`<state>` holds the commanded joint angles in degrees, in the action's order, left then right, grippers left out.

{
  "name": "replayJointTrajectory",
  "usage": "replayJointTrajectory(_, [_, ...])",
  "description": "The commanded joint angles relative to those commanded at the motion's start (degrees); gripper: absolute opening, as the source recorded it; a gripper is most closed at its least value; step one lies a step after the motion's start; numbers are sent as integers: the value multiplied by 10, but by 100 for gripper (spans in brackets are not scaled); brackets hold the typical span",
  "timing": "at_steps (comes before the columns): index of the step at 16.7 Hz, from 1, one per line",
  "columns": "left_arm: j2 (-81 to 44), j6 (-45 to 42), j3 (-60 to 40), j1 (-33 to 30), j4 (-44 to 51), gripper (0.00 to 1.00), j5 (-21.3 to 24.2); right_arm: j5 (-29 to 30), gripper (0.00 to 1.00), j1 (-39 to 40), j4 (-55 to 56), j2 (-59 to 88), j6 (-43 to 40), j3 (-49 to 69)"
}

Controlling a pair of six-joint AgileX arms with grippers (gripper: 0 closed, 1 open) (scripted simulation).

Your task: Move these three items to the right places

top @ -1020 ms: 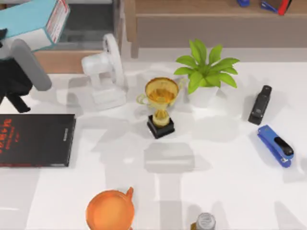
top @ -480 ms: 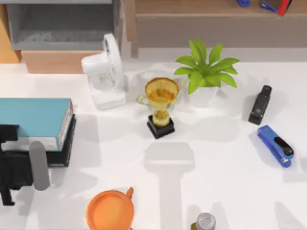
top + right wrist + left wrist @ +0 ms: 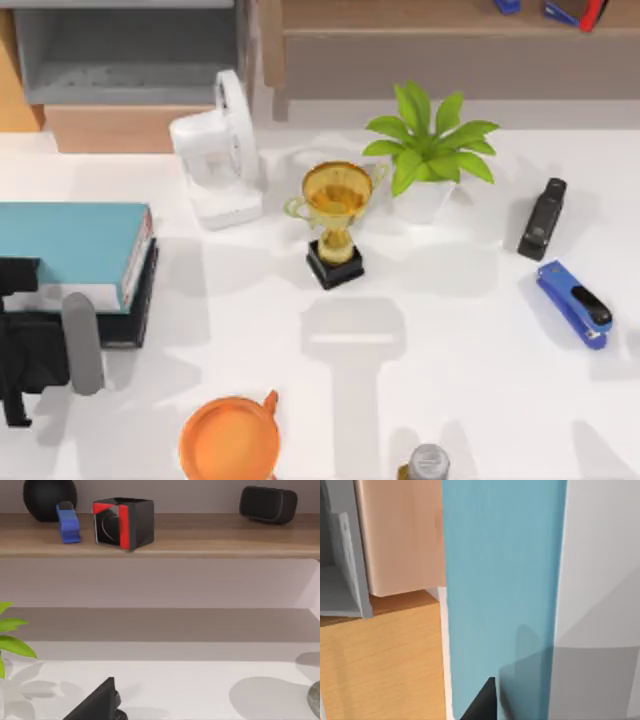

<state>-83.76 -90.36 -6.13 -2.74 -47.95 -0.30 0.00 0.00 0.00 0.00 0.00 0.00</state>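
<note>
A thick teal book (image 3: 70, 245) with white page edges lies flat at the table's left edge, over a thin black book (image 3: 135, 310). My left gripper (image 3: 15, 285) is at the teal book's near edge, with the arm's black body and grey link trailing toward the front. The left wrist view looks close along the teal cover (image 3: 502, 580). My right arm is parked out of the top view.
A white fan (image 3: 220, 160), gold trophy (image 3: 335, 215) and potted plant (image 3: 430, 140) stand mid-table. Black stapler (image 3: 541, 218) and blue stapler (image 3: 573, 303) lie at right. An orange mug (image 3: 228, 438) and a bottle (image 3: 428, 462) sit at the front. A grey cabinet (image 3: 130, 50) stands back left.
A second ago the teal book was up at the back left by the grey cabinet; now it lies over the black book. In the last half second the left arm barely shifted.
</note>
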Motion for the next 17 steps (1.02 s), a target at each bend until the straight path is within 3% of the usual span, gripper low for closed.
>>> replayJointTrajectory(5, [-7,1,-1,0,-4,0,0,0,100,0,0,0,0,0])
replayJointTrajectory(17, [-7,1,-1,0,-4,90,0,0,100,0,0,0,0,0])
